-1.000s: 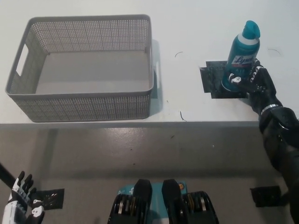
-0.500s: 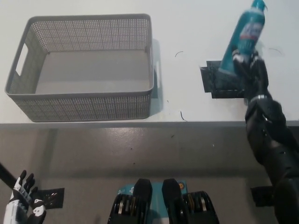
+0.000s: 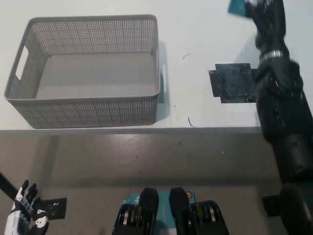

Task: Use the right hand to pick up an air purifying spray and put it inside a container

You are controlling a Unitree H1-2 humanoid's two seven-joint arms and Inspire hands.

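At the top right of the frame the black right hand (image 3: 264, 12) grips the teal spray bottle (image 3: 238, 6), fingers closed around it; only the bottle's lower part shows, the rest cut off by the upper edge. Below lies a dark mat (image 3: 234, 83) on the white table (image 3: 205, 39). The grey basket (image 3: 88, 68) sits upper left. The white left hand (image 3: 24, 215) rests lower left, fingers apart

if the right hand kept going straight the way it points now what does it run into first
Probably nothing in view. The right hand, shut on the teal spray bottle, points toward the picture's top edge, and bottle and hand already reach that edge. The grey basket lies well off to the side. Height is unclear.
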